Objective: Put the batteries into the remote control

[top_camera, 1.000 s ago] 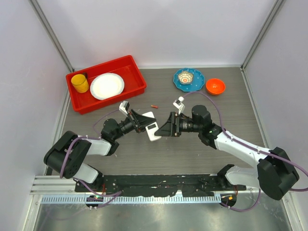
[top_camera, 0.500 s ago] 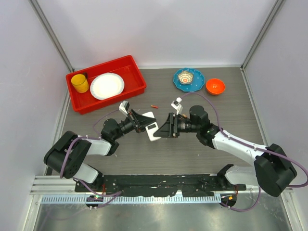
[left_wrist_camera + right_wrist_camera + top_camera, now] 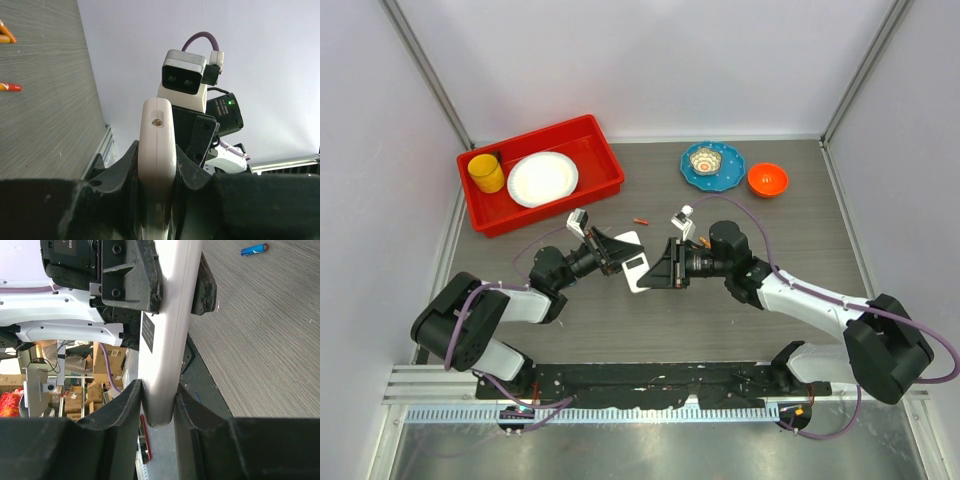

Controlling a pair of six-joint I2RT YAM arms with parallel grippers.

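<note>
Your left gripper (image 3: 157,162) has its fingers clamped on the white remote control (image 3: 634,272), held flat. The fingers of your right gripper (image 3: 158,395) press the remote's other end from both sides. Beyond the fingertips an orange battery (image 3: 641,219) lies on the table, and a blue battery (image 3: 254,249) lies well apart. Farthest back are a red tray (image 3: 607,150) and a blue plate (image 3: 733,168).

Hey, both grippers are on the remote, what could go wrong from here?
1. The left gripper and right gripper both pinch the remote control by its broad faces; uneven pulling could twist or drop it.
2. The orange-red battery and blue battery lie loose on the table; fetching one leaves a single grip.
</note>
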